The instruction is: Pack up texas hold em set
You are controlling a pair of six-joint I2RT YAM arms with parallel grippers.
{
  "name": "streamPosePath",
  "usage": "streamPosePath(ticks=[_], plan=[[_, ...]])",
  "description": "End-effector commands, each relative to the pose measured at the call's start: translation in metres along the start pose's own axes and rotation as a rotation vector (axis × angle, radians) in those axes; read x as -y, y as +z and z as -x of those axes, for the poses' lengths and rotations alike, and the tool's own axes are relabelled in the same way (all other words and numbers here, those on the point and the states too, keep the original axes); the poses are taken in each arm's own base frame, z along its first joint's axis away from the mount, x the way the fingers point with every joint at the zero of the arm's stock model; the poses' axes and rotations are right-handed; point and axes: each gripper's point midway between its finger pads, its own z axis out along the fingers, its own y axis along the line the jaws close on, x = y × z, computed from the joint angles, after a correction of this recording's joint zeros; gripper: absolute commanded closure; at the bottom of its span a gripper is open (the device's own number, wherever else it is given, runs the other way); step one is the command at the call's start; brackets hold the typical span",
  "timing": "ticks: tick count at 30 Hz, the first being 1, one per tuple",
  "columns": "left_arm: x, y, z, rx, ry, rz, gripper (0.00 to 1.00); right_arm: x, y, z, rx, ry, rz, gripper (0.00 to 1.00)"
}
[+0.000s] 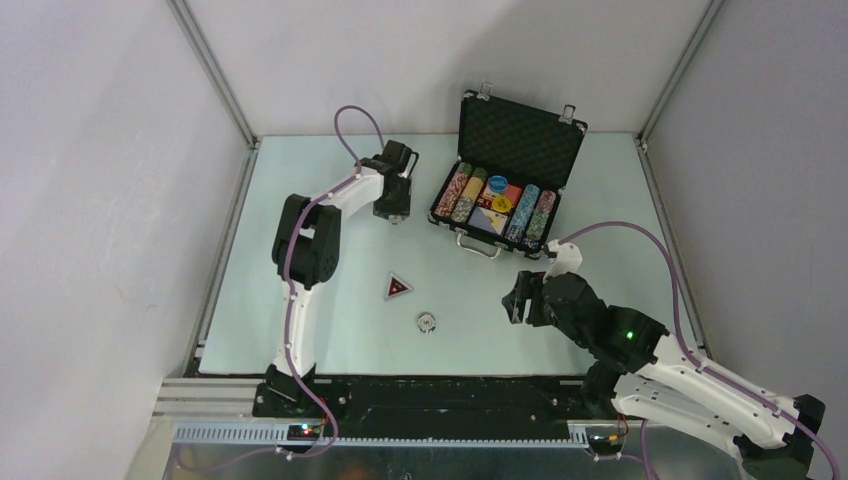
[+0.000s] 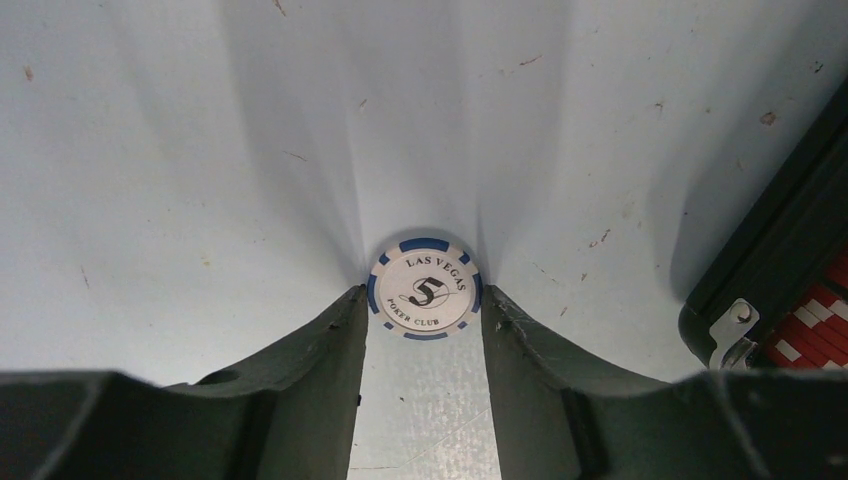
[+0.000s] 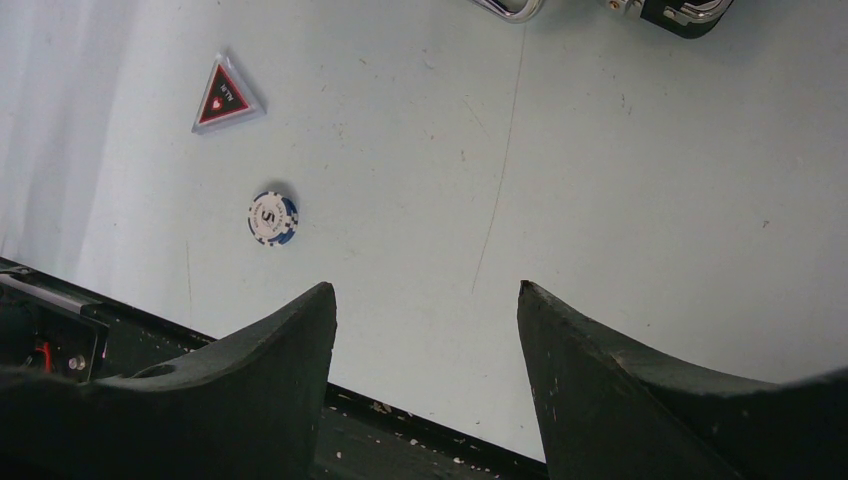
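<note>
The black briefcase (image 1: 520,135) lies open at the back right of the table, with rows of chips (image 1: 460,192), a blue disc and a yellow disc inside. My left gripper (image 2: 424,292) points down just left of the case. Its fingertips press both edges of a white and blue poker chip (image 2: 425,288) lying flat on the table. A dark triangular piece (image 1: 398,287) and a second white and blue chip (image 1: 427,322) lie near the front. My right gripper (image 3: 425,290) hovers open and empty right of them, over the front right part of the table.
The case's corner and latch (image 2: 770,250) are close on the right of my left gripper. The case's silver handle (image 1: 480,246) faces the front. Grey walls enclose the table on three sides. A black rail (image 3: 420,425) runs along the near edge.
</note>
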Motion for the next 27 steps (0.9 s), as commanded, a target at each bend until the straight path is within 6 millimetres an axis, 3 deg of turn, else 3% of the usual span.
streamPosePath(ticks=[1,10,20,27], plan=[[-0.004,0.0,0.001,-0.006,0.023,0.005,0.5,0.004,-0.001,0.004,0.023,0.011,-0.019,0.29],[-0.008,-0.002,-0.008,-0.02,0.027,0.017,0.54,0.004,0.0,0.004,0.023,0.009,-0.021,0.29],[-0.015,-0.017,-0.032,-0.015,0.007,0.024,0.57,0.002,0.002,0.003,0.016,0.007,-0.019,0.29],[-0.009,-0.027,-0.048,0.007,0.009,0.007,0.57,0.0,0.003,0.001,0.015,0.015,-0.002,0.29]])
